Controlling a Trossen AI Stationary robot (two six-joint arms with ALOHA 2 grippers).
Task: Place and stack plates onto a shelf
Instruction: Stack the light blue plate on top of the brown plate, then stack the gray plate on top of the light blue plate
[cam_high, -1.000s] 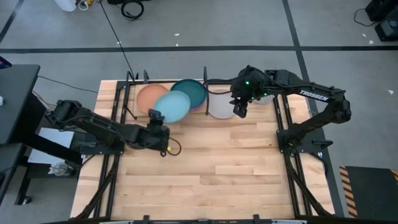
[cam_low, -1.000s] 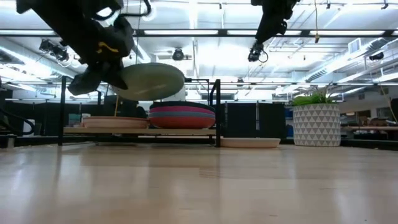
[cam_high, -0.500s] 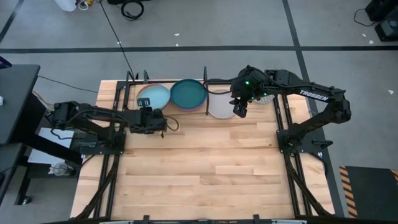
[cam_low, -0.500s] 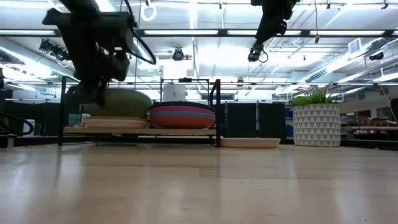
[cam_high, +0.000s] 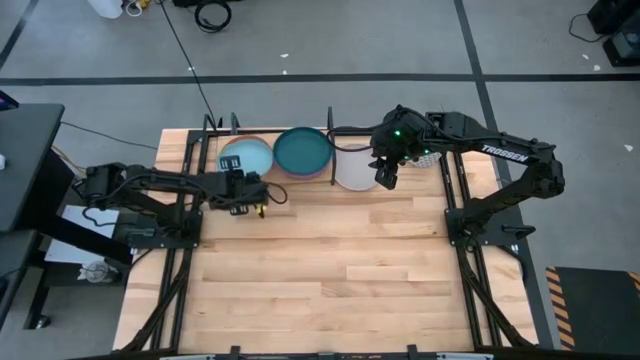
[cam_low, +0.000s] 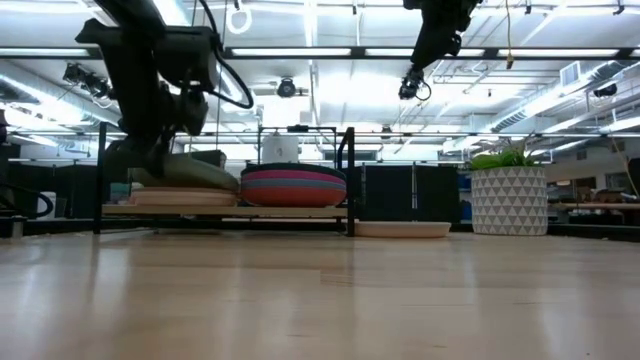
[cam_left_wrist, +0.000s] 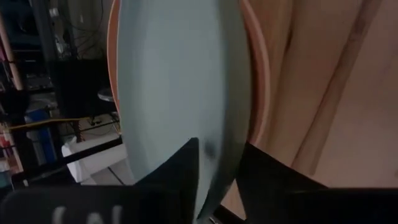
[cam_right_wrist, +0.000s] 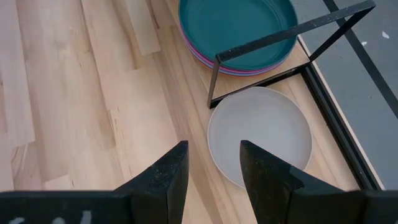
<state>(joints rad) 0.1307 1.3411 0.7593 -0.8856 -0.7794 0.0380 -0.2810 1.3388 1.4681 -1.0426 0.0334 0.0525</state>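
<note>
The light blue plate (cam_high: 247, 156) lies over the peach plate (cam_left_wrist: 262, 74) on the left part of the shelf (cam_low: 225, 210). My left gripper (cam_high: 243, 184) is opening at the light blue plate's near rim. On the shelf's middle stands a stack of plates topped by the dark teal plate (cam_high: 303, 151); its pink and blue rims (cam_low: 293, 187) show in the low view. A cream-white plate (cam_right_wrist: 259, 134) lies flat on the table just right of the shelf. My right gripper (cam_high: 385, 179) hangs open, high above the table (cam_low: 412, 88), at that plate's near right edge. My left gripper is letting go of the light blue plate, its near rim (cam_left_wrist: 208, 146) still between the two opening fingers, one finger (cam_left_wrist: 183, 171) on the upper face and one (cam_left_wrist: 264, 171) underneath. The fingers come from the table's near side, slanting down. The plate (cam_low: 190, 172) rests slightly tilted on the peach plate (cam_low: 185, 196).
Black upright rods of the shelf (cam_right_wrist: 292, 28) stand between the teal stack and the cream-white plate. A white patterned plant pot (cam_low: 509, 200) stands at the table's far right, by the right arm. Bare wooden tabletop (cam_high: 330, 270) spreads across the whole near half.
My left gripper has carried the light blue plate from in front of the teal stack toward the table's left and far edge and down. The plate, first held up and tilted, now lies on the peach plate on the shelf's left part.
</note>
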